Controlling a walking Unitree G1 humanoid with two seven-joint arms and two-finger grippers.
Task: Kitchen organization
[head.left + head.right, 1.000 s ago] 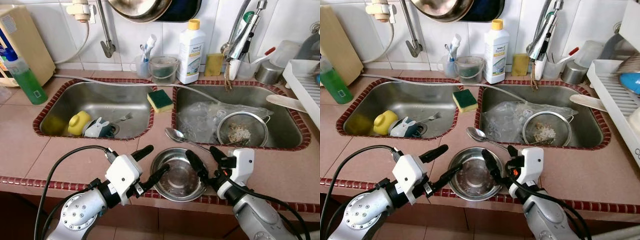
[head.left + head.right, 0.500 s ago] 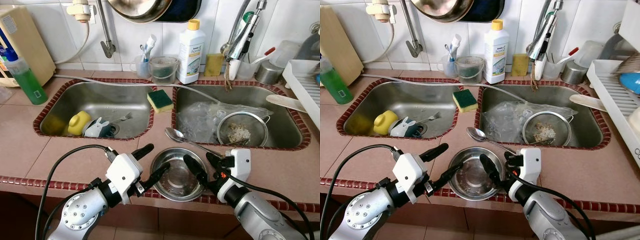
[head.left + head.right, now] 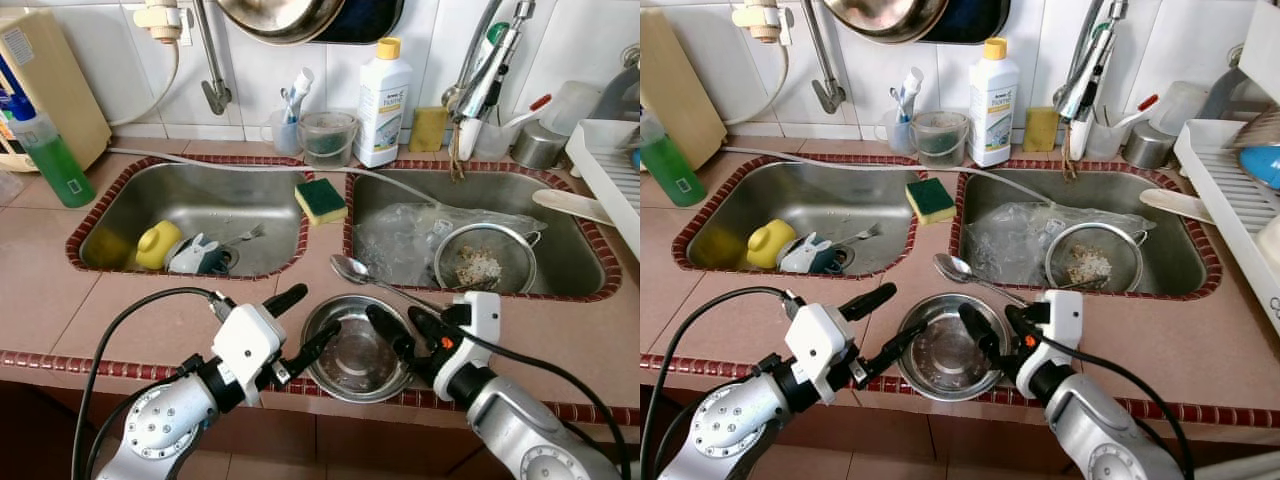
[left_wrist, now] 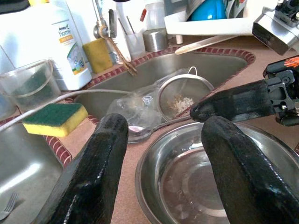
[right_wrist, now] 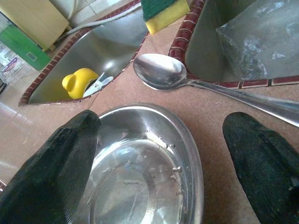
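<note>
I have the shallow round stainless-steel bowl [image 3: 358, 347] low in the centre of the head view, at the counter's front edge. My left gripper [image 3: 298, 323] and right gripper [image 3: 398, 324] flank it, fingers apart and holding nothing, ready, I judge, for a two-sided lift. The right wrist view reveals water droplets inside it and the long steel spoon [image 5: 161, 71] just beyond its rim.

The steel bowl [image 3: 358, 349] sat between both spread grippers. A spoon [image 3: 372, 279] lay just beyond the right gripper [image 3: 403, 331]; bare counter [image 3: 150, 310] flanked the left gripper [image 3: 303, 325].
</note>
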